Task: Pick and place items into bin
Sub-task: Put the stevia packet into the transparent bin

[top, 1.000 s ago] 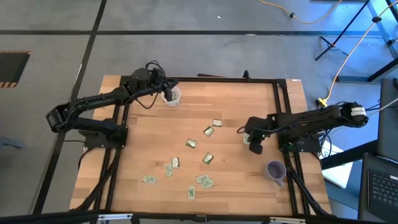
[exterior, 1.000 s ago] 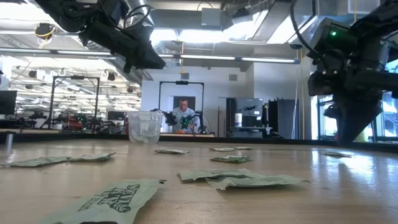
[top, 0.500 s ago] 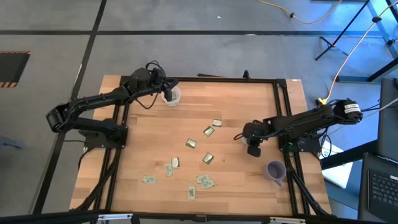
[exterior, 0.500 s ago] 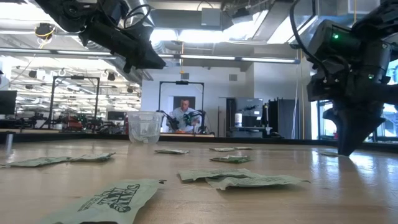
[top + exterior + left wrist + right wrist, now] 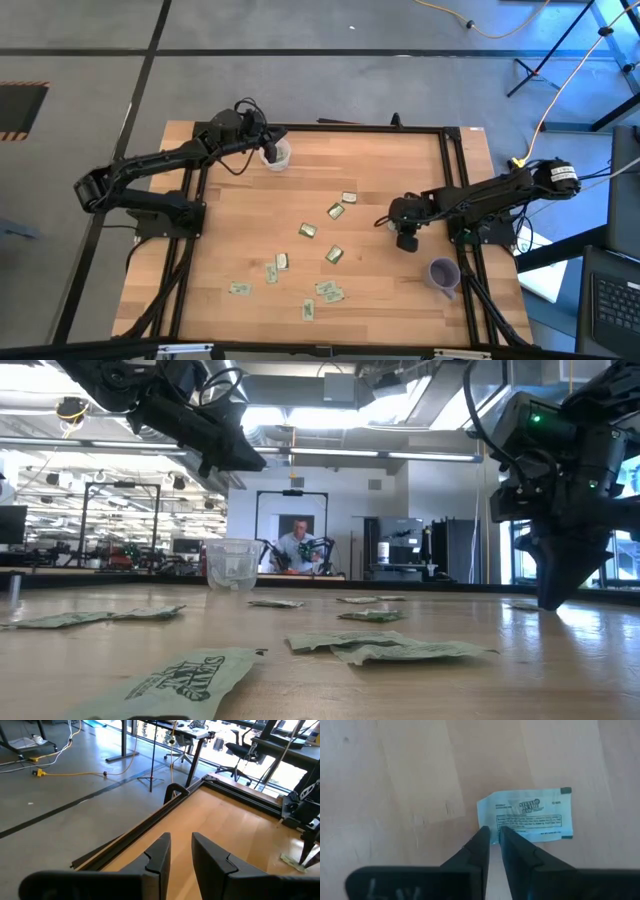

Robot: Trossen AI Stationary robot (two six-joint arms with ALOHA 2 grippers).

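pale packet (image 5: 529, 818) flat on the worktop (image 5: 380, 270) near its right side, under the right pincer (image 5: 491, 838); tips nearly closed at the packet's edge, apparently to pinch it up, nothing lifted yet. more packets (image 5: 318, 256) scattered mid-worktop. clear cup (image 5: 275, 155) at the far left corner, well apart, with the left pincer (image 5: 179, 851) above it, narrowly parted and empty, likely after a drop. purple cup (image 5: 442, 273) just beside the right arm, not blocking.

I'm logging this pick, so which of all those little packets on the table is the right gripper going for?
The lone packet lying directly at the right gripper fingertips, on the table's right side; the other packets lie scattered toward the middle and front.
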